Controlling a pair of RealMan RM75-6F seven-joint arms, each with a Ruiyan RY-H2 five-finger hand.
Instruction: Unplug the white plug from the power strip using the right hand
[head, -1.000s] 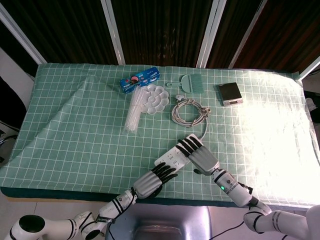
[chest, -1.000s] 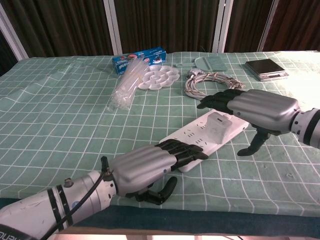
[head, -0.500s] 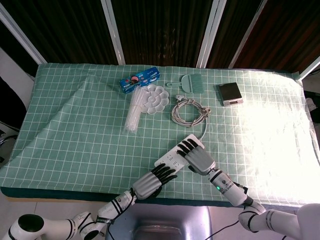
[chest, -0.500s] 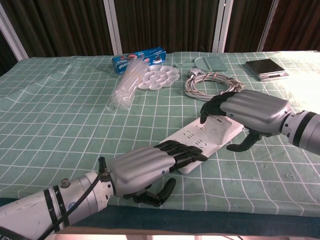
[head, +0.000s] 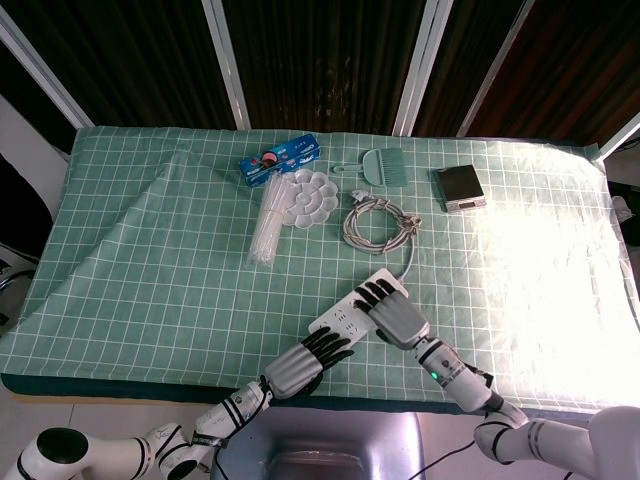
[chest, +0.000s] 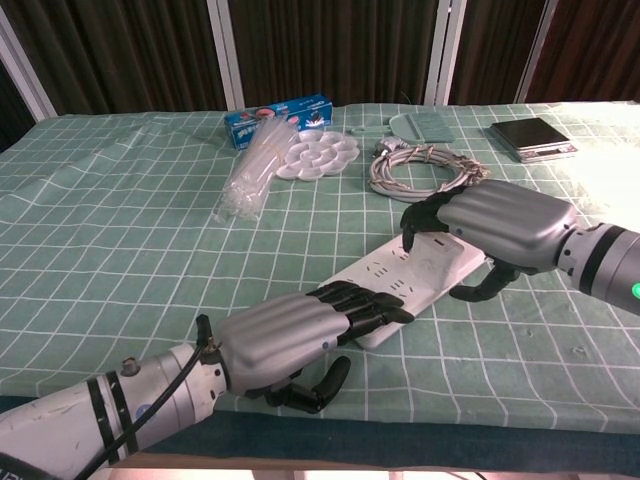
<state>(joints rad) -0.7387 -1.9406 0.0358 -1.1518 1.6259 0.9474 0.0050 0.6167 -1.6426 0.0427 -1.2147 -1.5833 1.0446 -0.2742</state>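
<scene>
Green checked cloth covers the table (head: 140, 270), with dark curtains and pale frame posts standing behind its far edge. Near my front edge the white power strip (chest: 400, 285) lies at a slant, one end toward me and the other reaching away to my right. My left hand (chest: 285, 335) lies flat on the near end of the strip, dark fingers (chest: 370, 305) stretched out along its top and the thumb curled over the cloth; it holds nothing, only presses down. My right hand (chest: 495, 228) is arched over the far end, fingertips (chest: 412, 222) bent down onto the strip and the thumb hooked in on the right side. The white plug (head: 385, 290) sits under that hand at the strip's far end (I can barely see it in either view, so whether my fingers have closed on it I cannot tell). From that end a white cable (head: 410, 258) runs away to the coiled bundle of cord (head: 375, 222) further back. Beyond that lie a white flower-shaped palette (head: 308, 197), a clear plastic bag (head: 268, 228) just beside it on my left, a blue box (head: 278, 160), a green brush (head: 382, 166) and a small dark scale (head: 460, 188) off to the right, all well apart from my hands.
</scene>
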